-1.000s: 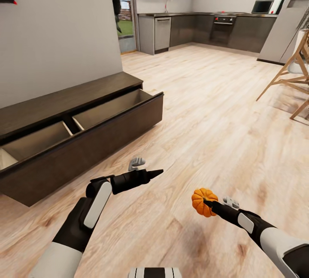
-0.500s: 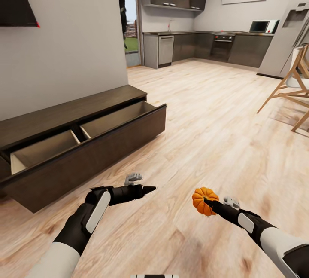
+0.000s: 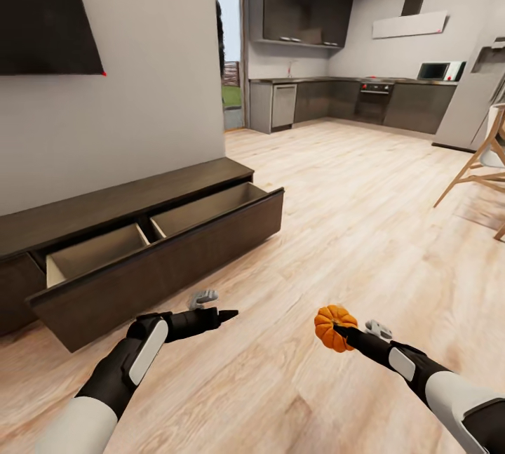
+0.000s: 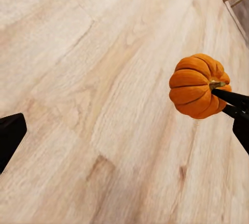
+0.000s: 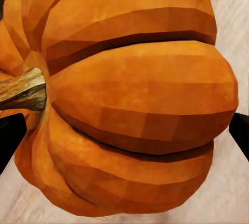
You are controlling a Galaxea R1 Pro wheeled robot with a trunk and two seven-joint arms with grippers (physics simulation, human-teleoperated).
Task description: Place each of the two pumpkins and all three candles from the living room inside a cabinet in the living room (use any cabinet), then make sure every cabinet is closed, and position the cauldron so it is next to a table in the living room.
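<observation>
An orange ribbed pumpkin [image 3: 330,324] hangs low over the wood floor, and my right gripper [image 3: 338,330] is shut on it at the stem side. The same pumpkin [image 5: 129,99] sits between the right fingertips [image 5: 10,141] close up, and from the left wrist the pumpkin [image 4: 196,86] appears off to one side. My left gripper [image 3: 230,314] is open with nothing in it, one fingertip [image 4: 10,136] at the picture's edge. The long dark-brown cabinet [image 3: 119,205] stands at left against the wall. Its wide drawer [image 3: 175,254] is pulled out, and what shows of the pale interior is bare.
A dark screen [image 3: 42,12] hangs on the wall above the cabinet. Wooden chair legs [image 3: 477,173] stand at the right edge. A doorway [image 3: 231,82] and a dark kitchen [image 3: 351,99] lie beyond the open wood floor [image 3: 351,229] ahead.
The camera has tilted up and shifted, showing more of the wall, screen and cabinet. My left arm has dropped lower and leftward. The right gripper still holds the pumpkin in the same spot.
</observation>
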